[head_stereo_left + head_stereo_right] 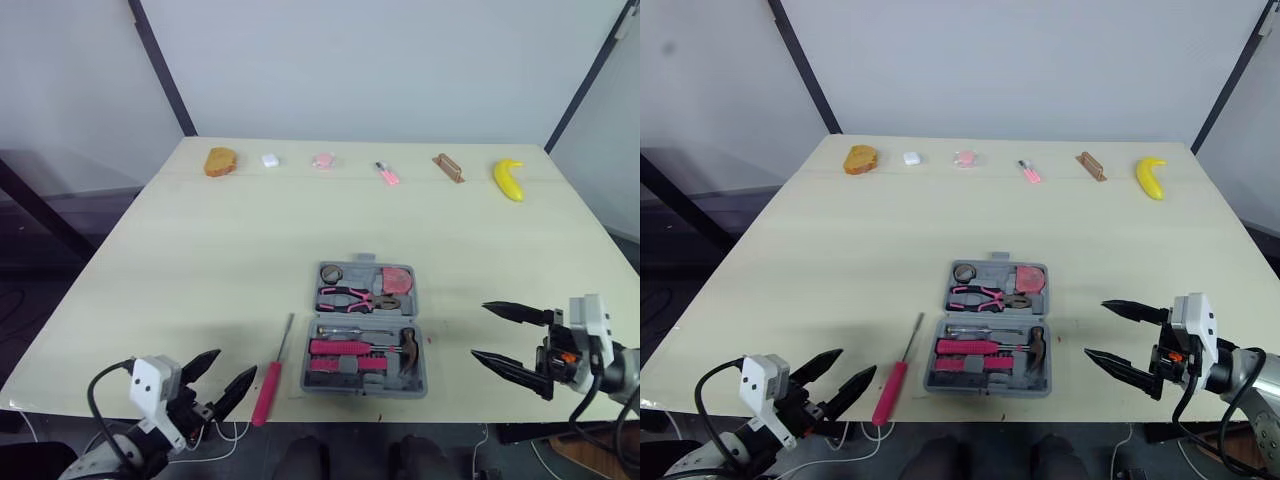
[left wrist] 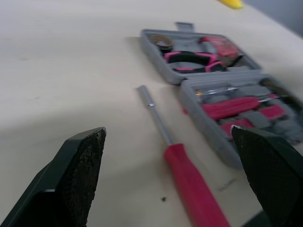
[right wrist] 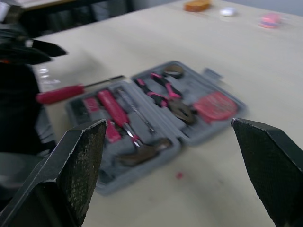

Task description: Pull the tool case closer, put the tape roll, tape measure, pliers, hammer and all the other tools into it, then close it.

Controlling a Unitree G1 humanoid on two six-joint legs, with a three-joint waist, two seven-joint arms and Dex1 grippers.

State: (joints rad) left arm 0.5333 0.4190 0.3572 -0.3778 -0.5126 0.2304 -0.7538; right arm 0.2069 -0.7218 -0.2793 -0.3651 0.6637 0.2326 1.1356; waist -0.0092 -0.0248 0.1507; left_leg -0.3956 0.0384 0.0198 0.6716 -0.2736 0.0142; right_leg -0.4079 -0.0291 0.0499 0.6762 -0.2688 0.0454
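- Progress first: the tool case [image 1: 362, 391] lies open and flat near the table's [image 1: 230, 250] front edge, between my two arms, so the pull-in looks done.
- In its far half I see the tape roll [image 1: 331, 273], the pliers [image 1: 358, 298] and the tape measure [image 1: 397, 279]. The hammer [image 1: 407, 350] sits in the near half beside some pink-handled drivers.
- One red-handled screwdriver [image 1: 268, 390] lies out on the table, just beside the case's left wall, its handle toward the front edge.
- A small pink item [image 1: 388, 174] sits in the far row; I cannot tell whether it is a tool.
- Left gripper [image 1: 233, 363] hangs at the front edge near the screwdriver handle, fingers spread wide, nothing in them.
- Right gripper [image 1: 481, 330] sits off the case's right side, well apart from it, gaping wide and empty too.
- Left to do, as I judge it: seat the screwdriver, then fold the case shut.
- Room: bare tabletop lies all round the case, and the banana [image 1: 509, 180] and its neighbours are far off. The handle is close to the front edge, so I would be careful not to nudge it off.
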